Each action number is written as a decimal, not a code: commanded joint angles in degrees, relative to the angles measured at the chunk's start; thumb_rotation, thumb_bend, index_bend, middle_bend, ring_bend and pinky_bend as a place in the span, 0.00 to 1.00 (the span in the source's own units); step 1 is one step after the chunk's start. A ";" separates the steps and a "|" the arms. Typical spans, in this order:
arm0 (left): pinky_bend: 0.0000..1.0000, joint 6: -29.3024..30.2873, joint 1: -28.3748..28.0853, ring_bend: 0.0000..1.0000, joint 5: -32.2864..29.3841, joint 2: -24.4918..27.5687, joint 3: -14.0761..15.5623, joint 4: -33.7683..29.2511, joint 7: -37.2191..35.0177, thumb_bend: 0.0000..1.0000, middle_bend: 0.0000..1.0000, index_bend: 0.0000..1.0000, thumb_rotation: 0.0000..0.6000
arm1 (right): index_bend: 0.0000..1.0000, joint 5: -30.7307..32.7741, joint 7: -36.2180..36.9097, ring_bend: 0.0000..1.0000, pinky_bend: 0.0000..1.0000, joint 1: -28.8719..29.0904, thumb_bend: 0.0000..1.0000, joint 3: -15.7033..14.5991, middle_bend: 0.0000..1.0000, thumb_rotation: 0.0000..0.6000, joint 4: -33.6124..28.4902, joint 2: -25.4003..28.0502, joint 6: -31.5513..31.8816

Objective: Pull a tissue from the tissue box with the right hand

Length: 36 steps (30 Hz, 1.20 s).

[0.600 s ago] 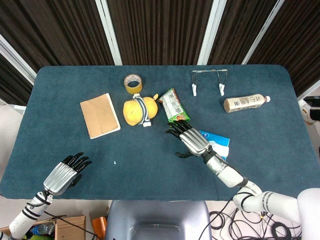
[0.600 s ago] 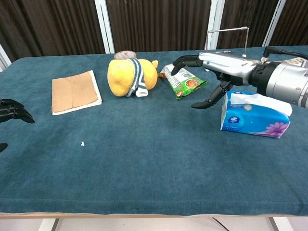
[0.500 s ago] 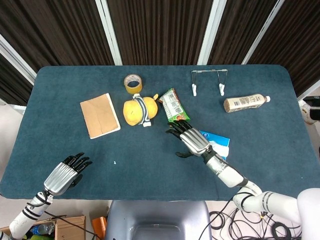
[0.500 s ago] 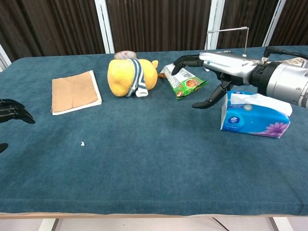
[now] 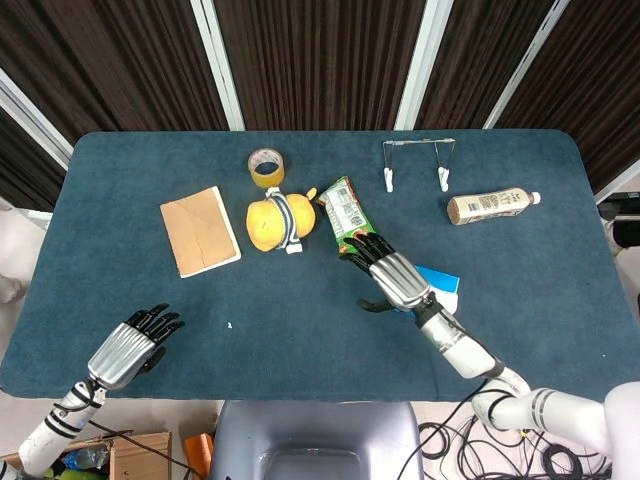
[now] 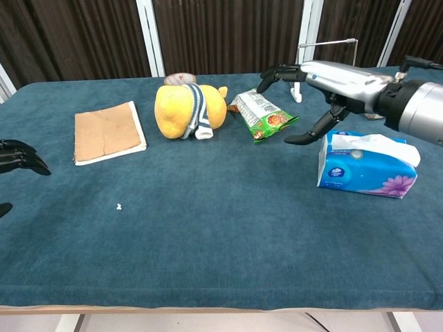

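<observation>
One blue-and-white tissue box (image 6: 365,169) with a purple flower print sits on the dark blue table (image 6: 208,235) right of the middle, well in from its near edge, white tissue (image 6: 377,143) protruding from the top. Right hand (image 6: 325,83) hovers above the box's left end, fingers spread apart, holding nothing. Green snack packet (image 6: 263,116) lies just beyond. Left hand (image 5: 130,345) rests at the near left corner, fingers extended and apart, empty.
</observation>
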 commanded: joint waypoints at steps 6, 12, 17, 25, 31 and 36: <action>0.37 -4.39 1.54 0.17 -6.39 3.93 -1.01 -6.99 2.18 0.46 0.27 0.29 1.00 | 0.23 -0.69 -1.91 0.00 0.07 -2.77 0.15 -1.36 0.06 1.00 -5.52 3.81 2.92; 0.38 -6.24 3.81 0.17 -13.27 9.02 -3.09 -15.88 7.98 0.46 0.27 0.29 1.00 | 0.23 -0.67 -4.79 0.00 0.07 -5.68 0.15 -2.76 0.06 1.00 -9.36 7.19 5.32; 0.38 -4.37 5.81 0.17 -16.80 11.51 -4.93 -20.42 9.42 0.46 0.27 0.29 1.00 | 0.23 -0.09 -8.10 0.00 0.07 -8.71 0.15 -4.17 0.06 1.00 -10.10 8.36 7.62; 0.39 -3.12 8.13 0.17 -19.60 14.56 -5.92 -25.58 9.42 0.46 0.27 0.29 1.00 | 0.24 2.11 -9.69 0.00 0.07 -12.46 0.15 -5.42 0.06 1.00 -7.63 6.61 8.95; 0.39 -3.33 8.20 0.17 -18.51 14.68 -5.75 -25.78 9.49 0.46 0.27 0.28 1.00 | 0.24 3.25 -11.41 0.00 0.07 -13.08 0.15 -4.42 0.06 1.00 -1.24 2.45 9.10; 0.39 -3.77 8.10 0.17 -17.68 14.31 -5.54 -25.62 10.14 0.46 0.27 0.28 1.00 | 0.24 3.44 -13.06 0.00 0.07 -13.13 0.15 -4.23 0.06 1.00 2.54 -0.57 8.50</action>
